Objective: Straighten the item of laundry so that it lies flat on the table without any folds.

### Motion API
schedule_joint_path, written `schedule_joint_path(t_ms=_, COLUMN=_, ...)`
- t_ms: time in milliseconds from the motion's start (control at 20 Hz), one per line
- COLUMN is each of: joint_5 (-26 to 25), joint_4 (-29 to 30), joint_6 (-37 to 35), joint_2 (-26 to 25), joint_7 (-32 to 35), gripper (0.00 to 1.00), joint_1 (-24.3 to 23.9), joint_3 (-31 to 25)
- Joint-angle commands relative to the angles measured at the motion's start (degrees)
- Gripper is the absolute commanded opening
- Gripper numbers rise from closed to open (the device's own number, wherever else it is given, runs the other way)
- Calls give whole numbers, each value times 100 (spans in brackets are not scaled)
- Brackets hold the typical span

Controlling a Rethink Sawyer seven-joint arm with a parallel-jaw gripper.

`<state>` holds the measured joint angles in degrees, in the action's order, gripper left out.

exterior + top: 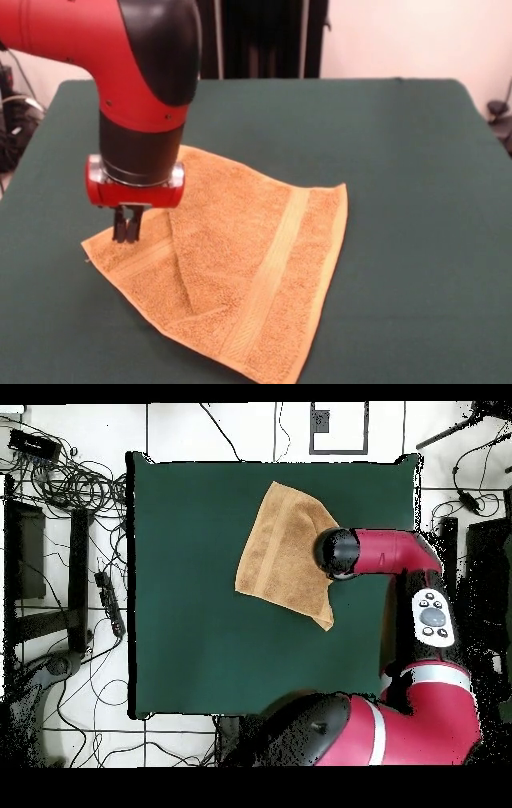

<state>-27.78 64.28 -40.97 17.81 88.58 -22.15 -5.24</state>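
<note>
The orange-tan towel (256, 240) lies on the dark green table (400, 160), slightly left of the middle. A woven band runs along its right side. A crease runs down its left part, where a flap with the second band lies folded over. My gripper (128, 228) points straight down at the towel's left corner, with its fingers (120, 226) close together and their tips at the cloth. In the overhead view the towel (285, 549) lies towards the table's (200, 634) upper right, and the arm's wrist (338, 552) hides the gripper.
Cables and equipment (70, 484) lie on the floor beside the table in the overhead view. The arm's red links (400, 549) reach in over the table's right edge there.
</note>
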Motion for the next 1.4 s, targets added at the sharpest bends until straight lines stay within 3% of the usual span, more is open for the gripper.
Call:
schedule_joint_path(t_ms=50, joint_5=-86, joint_4=75, joint_6=-1, joint_2=-706, joint_7=807, gripper=0, joint_1=375, joint_3=45)
schedule_joint_path(t_ms=650, joint_5=-372, joint_4=-366, joint_6=347, joint_2=-1207, joint_7=769, gripper=0, joint_1=698, joint_3=512)
schedule_joint_path(t_ms=850, joint_5=-521, joint_4=-724, joint_6=112, joint_2=-1454, joint_7=614, gripper=0, joint_1=851, joint_3=768)
schedule_joint_path(t_ms=1400, joint_5=-792, joint_4=-717, joint_6=28, joint_2=-1128, joint_7=-302, gripper=0, joint_1=836, joint_3=1080)
